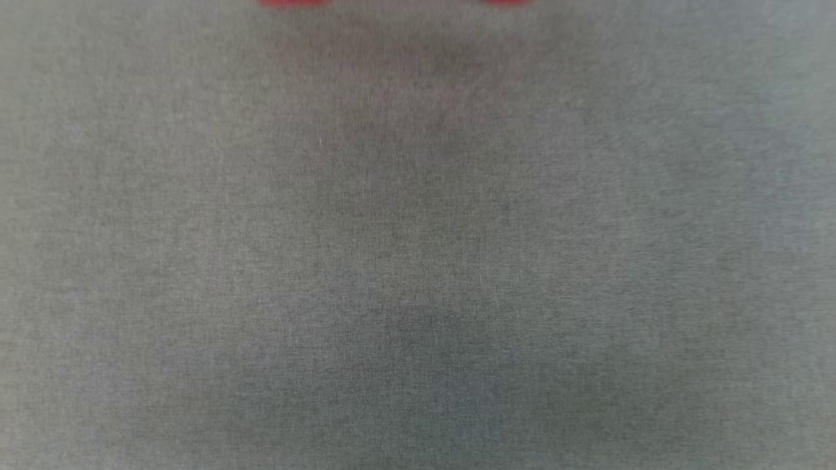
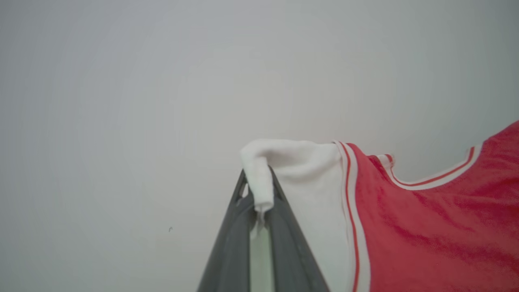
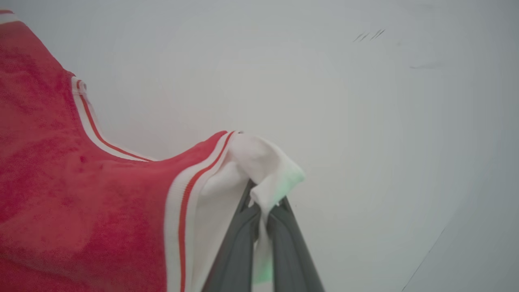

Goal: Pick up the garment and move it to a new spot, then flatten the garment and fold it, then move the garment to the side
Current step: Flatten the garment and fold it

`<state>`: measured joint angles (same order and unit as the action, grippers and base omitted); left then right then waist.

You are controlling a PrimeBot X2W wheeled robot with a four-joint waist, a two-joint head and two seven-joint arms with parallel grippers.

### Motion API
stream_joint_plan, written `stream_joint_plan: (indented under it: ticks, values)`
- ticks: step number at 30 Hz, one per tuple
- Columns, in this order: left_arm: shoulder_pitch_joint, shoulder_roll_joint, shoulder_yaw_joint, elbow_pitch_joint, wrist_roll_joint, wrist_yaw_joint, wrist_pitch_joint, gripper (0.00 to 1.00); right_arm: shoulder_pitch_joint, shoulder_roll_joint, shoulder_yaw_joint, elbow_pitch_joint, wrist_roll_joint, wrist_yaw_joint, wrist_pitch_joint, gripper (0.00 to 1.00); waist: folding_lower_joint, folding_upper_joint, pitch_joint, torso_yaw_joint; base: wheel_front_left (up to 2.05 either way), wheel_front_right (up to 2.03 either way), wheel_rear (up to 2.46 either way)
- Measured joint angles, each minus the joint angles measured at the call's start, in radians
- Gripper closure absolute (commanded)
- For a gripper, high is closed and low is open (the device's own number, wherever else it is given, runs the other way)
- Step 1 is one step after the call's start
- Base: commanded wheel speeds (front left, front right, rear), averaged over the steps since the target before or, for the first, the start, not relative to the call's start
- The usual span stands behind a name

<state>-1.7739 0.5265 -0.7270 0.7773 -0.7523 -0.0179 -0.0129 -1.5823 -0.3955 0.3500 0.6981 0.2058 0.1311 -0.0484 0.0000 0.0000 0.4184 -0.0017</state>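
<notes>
Red jersey cloth with white sleeves, and both pincers have it! The left gripper is clamped tight on the tip of one white sleeve, and the right gripper is pinched just as hard on the other white sleeve. The garment hangs spread between them, with its striped neckline dipping in the middle. In the head view, two red slivers at the top edge are probably its lower hem, above a blurred grey woven surface. I'd call this the carry to the new spot, just ahead of flattening. The next move calls for both arms to come down together, keeping the cloth taut so it lands smooth and not bunched.
</notes>
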Motion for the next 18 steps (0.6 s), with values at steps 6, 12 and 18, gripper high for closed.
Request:
stream_joint_plan:
  ticks: [6, 12, 18]
  values:
    - [-0.023, -0.025, -0.005, 0.056, 0.034, -0.058, -0.198, 1.0, -0.047, 0.047, 0.002, 0.158, -0.125, 0.0, -0.14, 1.0, 0.0, 0.0, 0.054, 0.025, 0.0, 0.0, 0.0]
    - [0.125, -0.025, -0.046, 0.133, 0.022, -0.093, -0.222, 1.0, 0.025, 0.068, 0.089, 0.273, -0.067, 0.0, -0.151, 1.0, 0.0, 0.0, 0.056, 0.053, 0.0, 0.0, 0.0]
    - [0.254, -0.025, -0.072, 0.173, -0.059, -0.109, -0.169, 1.0, 0.146, 0.05, 0.215, 0.277, 0.094, 0.0, -0.102, 1.0, 0.0, 0.0, 0.027, 0.064, 0.0, 0.0, 0.0]
